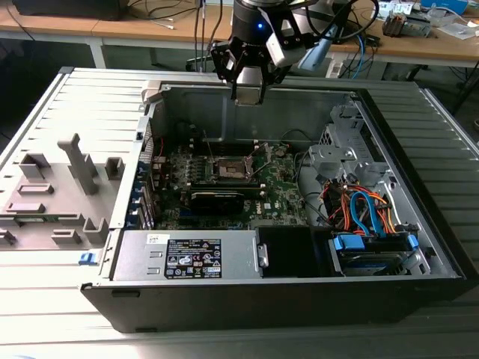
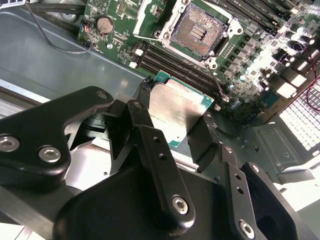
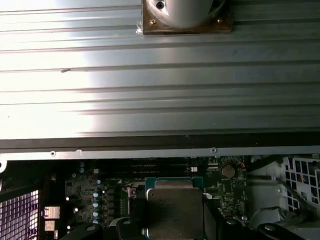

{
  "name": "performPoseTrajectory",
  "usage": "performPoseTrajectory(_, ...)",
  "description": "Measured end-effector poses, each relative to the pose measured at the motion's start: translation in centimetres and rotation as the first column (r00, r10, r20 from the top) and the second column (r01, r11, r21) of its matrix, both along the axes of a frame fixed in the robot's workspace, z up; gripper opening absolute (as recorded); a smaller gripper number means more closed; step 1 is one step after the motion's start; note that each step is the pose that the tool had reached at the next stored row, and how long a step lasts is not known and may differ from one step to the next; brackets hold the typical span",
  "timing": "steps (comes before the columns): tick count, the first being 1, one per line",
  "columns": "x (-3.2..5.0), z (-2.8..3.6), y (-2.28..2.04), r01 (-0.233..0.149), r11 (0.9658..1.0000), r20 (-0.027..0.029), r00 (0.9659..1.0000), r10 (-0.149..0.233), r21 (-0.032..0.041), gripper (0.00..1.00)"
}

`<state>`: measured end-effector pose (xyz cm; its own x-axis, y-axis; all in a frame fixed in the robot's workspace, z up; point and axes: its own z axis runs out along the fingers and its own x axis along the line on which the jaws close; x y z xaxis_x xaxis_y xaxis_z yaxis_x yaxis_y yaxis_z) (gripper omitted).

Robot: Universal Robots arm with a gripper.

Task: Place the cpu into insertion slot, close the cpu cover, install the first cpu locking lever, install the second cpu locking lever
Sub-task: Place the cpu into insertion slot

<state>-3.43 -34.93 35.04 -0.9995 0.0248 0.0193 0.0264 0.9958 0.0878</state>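
Cpu in gripper over open case

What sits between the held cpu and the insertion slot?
In the second wrist view, rows of long black slots on the green board cross that stretch, between the cpu in the gripper and the open insertion slot.

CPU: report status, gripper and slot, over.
Gripper shut on the cpu, held above the open case. Insertion slot bare, cpu not seated, cpu cover swung open. Nothing seen blocking the slot.
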Motion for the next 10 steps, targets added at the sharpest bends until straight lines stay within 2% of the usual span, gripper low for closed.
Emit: performPoseTrajectory(10,0.00,-0.09,-0.12,0.000,1.0000,0.0000,1.0000,0.000,0.0000,0.55)
